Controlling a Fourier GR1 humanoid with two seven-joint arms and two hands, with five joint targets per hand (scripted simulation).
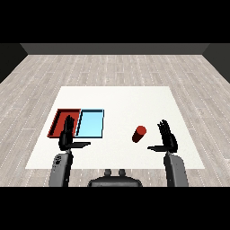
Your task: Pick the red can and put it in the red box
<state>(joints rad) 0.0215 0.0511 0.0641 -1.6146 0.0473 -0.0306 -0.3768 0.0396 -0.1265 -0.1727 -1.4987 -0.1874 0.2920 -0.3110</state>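
The red can (139, 134) stands on the white table right of centre. My right hand (167, 138) is just to its right, a short gap away, fingers straight and thumb pointing toward the can. The red tray (59, 117) lies at the table's left, with the light blue tray (90, 123) beside it on the right. My left hand (67, 136) hovers open in front of the two trays, covering part of the red tray's near right corner.
The white table (117, 101) stretches back beyond the trays and the can. A grey wood floor surrounds it. Both grey forearms rise from the lower corners.
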